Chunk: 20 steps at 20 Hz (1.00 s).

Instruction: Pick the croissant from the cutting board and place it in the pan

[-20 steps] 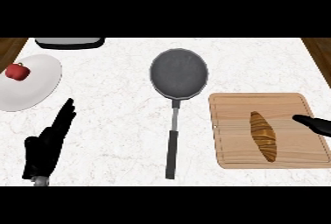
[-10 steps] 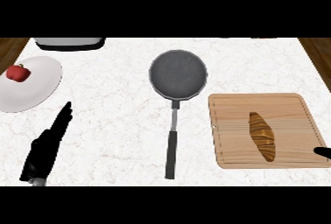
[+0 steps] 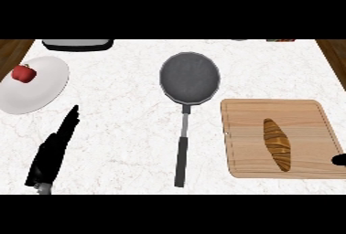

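Black right hand barely peeks at the rectangular wooden cutting board's edge, open or closed I can't tell, and it'd best straddle the golden-brown croissant's narrow middle.

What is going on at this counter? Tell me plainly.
The robot is set to move the croissant, which lies untouched on the cutting board at the right; it is not yet in the pan, which stands mid-counter with its handle toward the robot. The left hand rests open at the lower left, holding nothing. Only a sliver of the right hand shows at the view's right edge, by the board. A white plate with a red apple sits at the far left.
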Motion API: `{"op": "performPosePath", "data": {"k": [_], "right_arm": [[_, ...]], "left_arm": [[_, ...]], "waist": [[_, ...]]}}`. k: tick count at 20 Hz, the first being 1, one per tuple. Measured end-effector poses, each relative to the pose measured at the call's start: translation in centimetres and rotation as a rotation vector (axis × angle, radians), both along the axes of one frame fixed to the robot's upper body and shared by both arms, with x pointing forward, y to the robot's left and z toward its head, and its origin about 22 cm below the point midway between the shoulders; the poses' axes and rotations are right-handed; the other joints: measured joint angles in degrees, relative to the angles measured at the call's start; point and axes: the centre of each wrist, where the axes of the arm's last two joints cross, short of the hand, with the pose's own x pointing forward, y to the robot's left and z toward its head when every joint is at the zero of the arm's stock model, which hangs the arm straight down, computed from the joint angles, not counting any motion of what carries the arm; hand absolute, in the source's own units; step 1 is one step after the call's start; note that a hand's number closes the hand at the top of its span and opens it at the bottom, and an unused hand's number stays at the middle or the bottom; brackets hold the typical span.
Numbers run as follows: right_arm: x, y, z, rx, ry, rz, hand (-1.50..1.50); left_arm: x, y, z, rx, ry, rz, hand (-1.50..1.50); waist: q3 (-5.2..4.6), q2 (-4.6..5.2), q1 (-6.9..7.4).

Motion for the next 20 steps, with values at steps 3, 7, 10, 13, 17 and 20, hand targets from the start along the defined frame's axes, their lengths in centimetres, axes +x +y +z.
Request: {"op": "performPosePath", "data": {"k": [3, 7, 10, 13, 17, 20], "right_arm": [[1.8, 1.6, 1.3, -0.018, 0.06, 0.038, -1.5], [3.9, 3.2, 1.7, -0.027, 0.14, 0.061, -1.5], [5.0, 4.7, 1.9, -0.028, 0.206, 0.083, -1.5], [6.4, 5.9, 1.6, -0.045, 0.271, 0.107, -1.5], [8.0, 7.0, 1.6, -0.091, 0.351, 0.153, -1.5], [8.4, 8.1, 0.8, -0.109, 0.403, 0.182, -1.5]], "left_arm": [[-0.1, -0.2, -0.1, 0.004, 0.0, -0.006, 0.0], [0.0, -0.3, -0.1, 0.007, -0.002, -0.007, 0.0], [0.4, 0.2, 0.0, 0.007, -0.002, -0.009, 0.0], [0.6, -0.1, 0.3, 0.003, -0.002, -0.009, 0.0], [0.8, -0.5, 0.1, 0.002, -0.004, -0.011, 0.0], [0.1, -0.6, -0.3, 0.005, -0.001, -0.009, 0.0]], "waist": [[0.01, 0.04, 0.37], [0.02, 0.05, 0.39], [0.03, 0.04, 0.27], [0.02, 0.05, 0.36], [0.03, 0.09, 0.49], [0.02, 0.03, 0.41]]}}
